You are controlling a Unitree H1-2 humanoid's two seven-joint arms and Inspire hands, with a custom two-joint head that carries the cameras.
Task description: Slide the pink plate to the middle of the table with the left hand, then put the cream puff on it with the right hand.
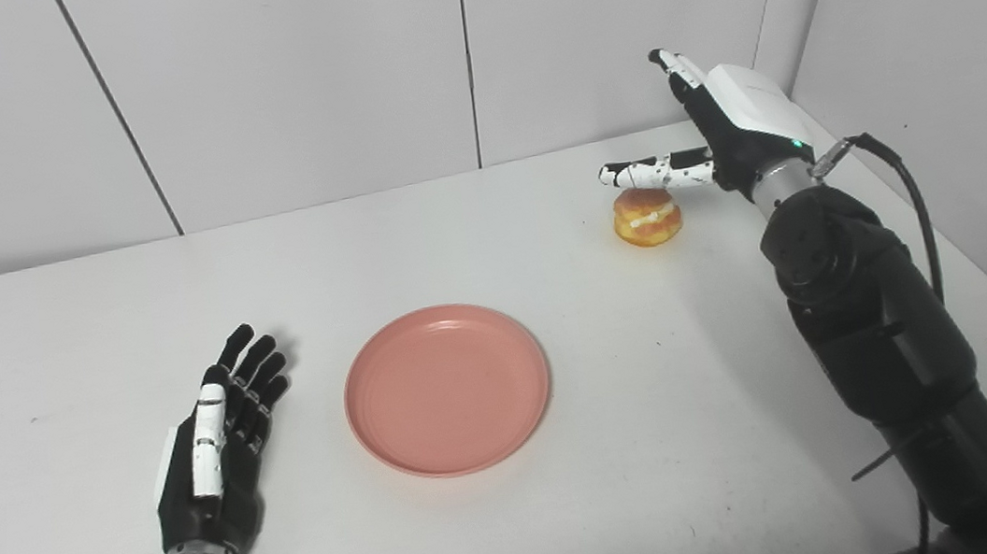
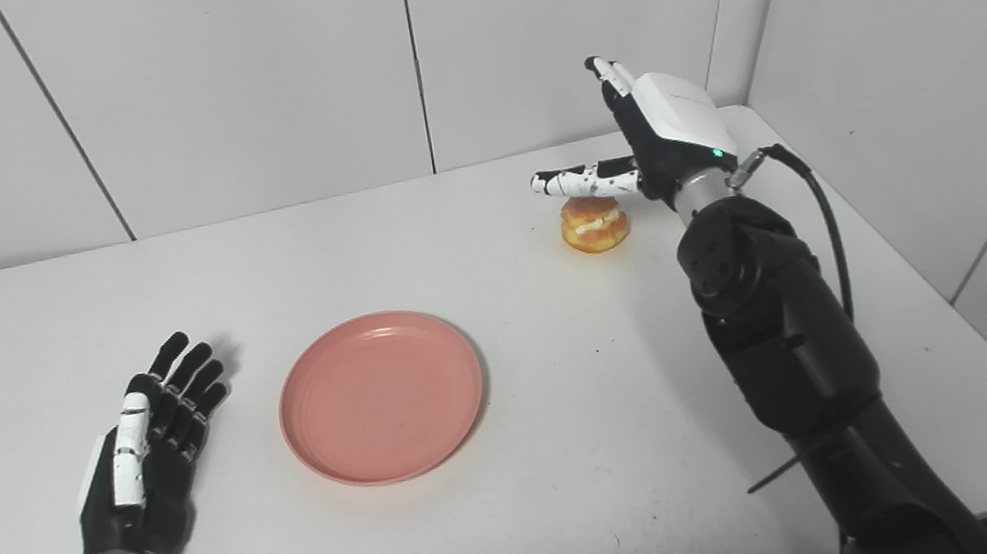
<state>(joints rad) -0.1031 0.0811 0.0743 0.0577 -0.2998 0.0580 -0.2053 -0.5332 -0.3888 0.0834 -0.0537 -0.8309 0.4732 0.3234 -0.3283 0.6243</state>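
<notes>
The pink plate (image 1: 447,389) lies flat near the middle of the white table (image 1: 579,511), with nothing on it. My left hand (image 1: 221,433) rests open on the table just left of the plate, fingers stretched out, a small gap between them and the rim. The cream puff (image 1: 647,216), golden with a cream band, sits at the back right of the table. My right hand (image 1: 711,133) hovers open right above and behind the puff, thumb stretched out over its top and fingers pointing up. I cannot tell whether the thumb touches it.
White wall panels stand right behind the table's far edge. The right arm (image 1: 877,333) and its black cable run along the table's right side, near the right edge.
</notes>
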